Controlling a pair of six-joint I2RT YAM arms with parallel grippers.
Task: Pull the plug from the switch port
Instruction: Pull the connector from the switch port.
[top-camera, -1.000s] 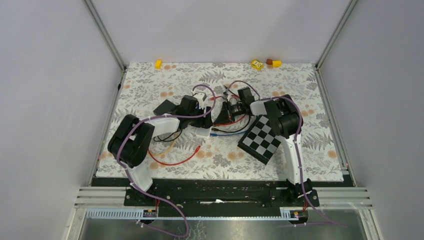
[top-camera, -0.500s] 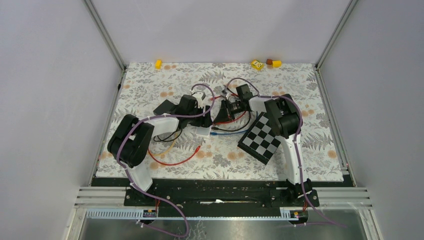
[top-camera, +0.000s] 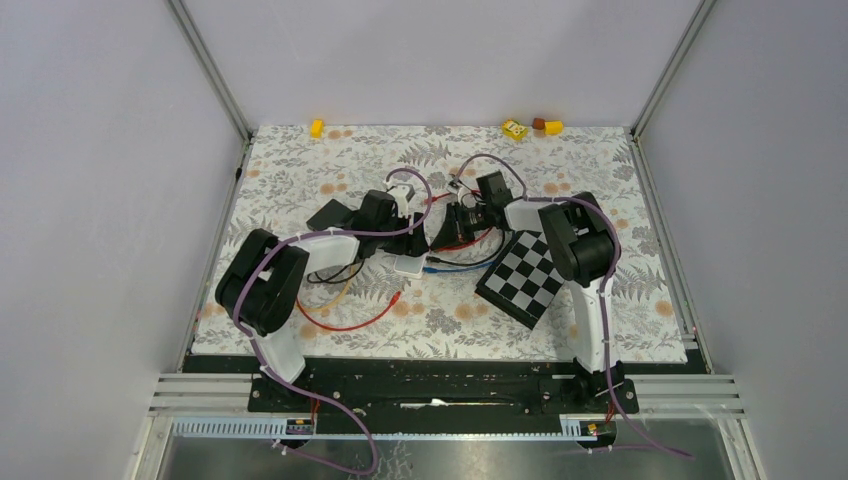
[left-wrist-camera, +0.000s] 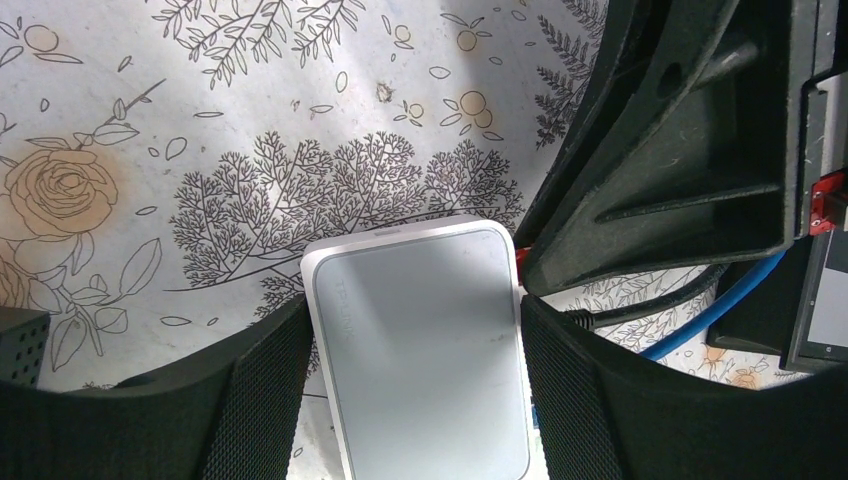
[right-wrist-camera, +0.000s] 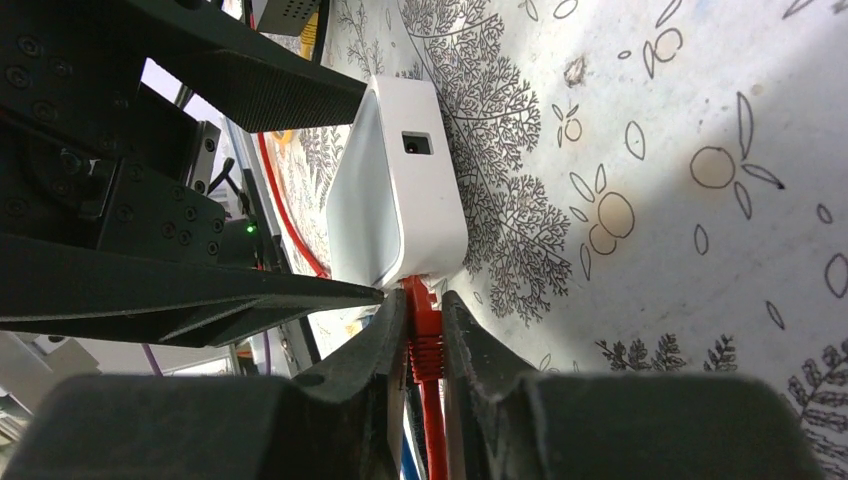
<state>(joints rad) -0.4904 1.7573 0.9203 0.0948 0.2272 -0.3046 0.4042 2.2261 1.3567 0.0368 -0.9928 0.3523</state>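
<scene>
Left wrist view: my left gripper (left-wrist-camera: 415, 395) straddles the white network switch (left-wrist-camera: 420, 330), and both black fingers (left-wrist-camera: 255, 400) press against its long sides, so the box is clamped at a tilt over the floral tablecloth (left-wrist-camera: 200, 120). A blue cable (left-wrist-camera: 720, 305) runs past its far right corner. In the right wrist view the same switch (right-wrist-camera: 400, 190) is held with a small square socket showing on one end. My right gripper (right-wrist-camera: 423, 305) is closed to a narrow slot, pinching the red plug (right-wrist-camera: 425, 345) just behind its clip. The plug's nose meets the switch's lower end face at the port, and its red cable (right-wrist-camera: 432, 430) trails back between my fingers. From the top external view both arms meet at mid-table, with a black-and-white checkerboard (top-camera: 522, 279) lying just beside my right arm.
</scene>
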